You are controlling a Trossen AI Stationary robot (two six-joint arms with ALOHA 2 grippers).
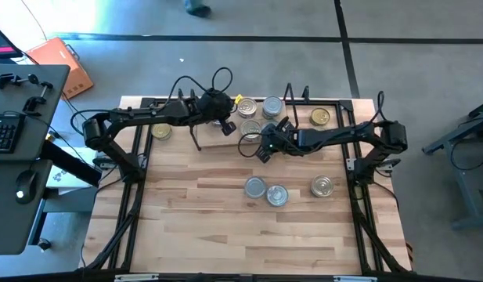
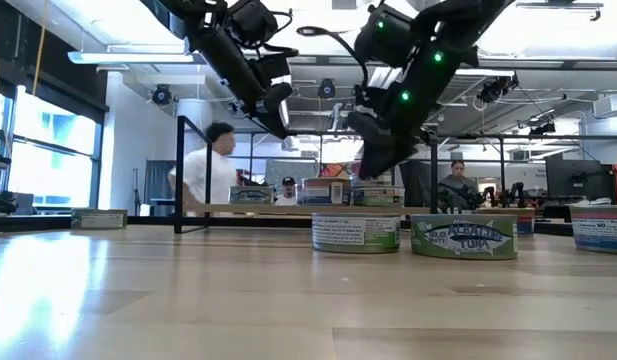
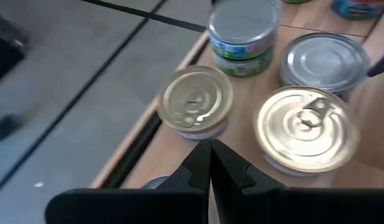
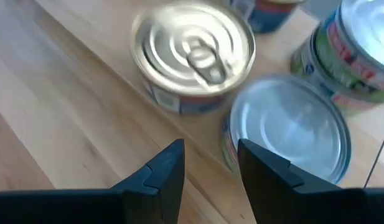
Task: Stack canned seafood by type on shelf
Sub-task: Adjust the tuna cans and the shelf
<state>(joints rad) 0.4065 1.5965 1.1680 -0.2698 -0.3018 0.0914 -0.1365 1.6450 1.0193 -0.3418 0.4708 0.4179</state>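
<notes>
The shelf (image 1: 294,102) stands along the table's far edge with several tins of canned seafood on its board. Among them are a gold-topped tin (image 3: 196,99), a pull-tab tin (image 3: 307,127), a silver-topped tin (image 3: 325,59) and a stack of two (image 3: 244,34). Five more tins (image 1: 255,186) (image 1: 276,194) (image 1: 323,186) stand on their bottoms on the tabletop. My left gripper (image 3: 210,163) hangs shut above the shelf, near the gold-topped tin. My right gripper (image 4: 210,165) is open over the shelf's front edge, before a pull-tab tin (image 4: 192,46) and a silver tin (image 4: 288,127), with nothing between its fingers.
One tin (image 1: 161,131) sits alone on the tabletop past the shelf's left end and another (image 1: 321,117) past its right end. Thin black wire uprights (image 2: 178,170) rise from the shelf. Bare tabletop (image 1: 186,219) lies at the near left. People show in the room beyond the table.
</notes>
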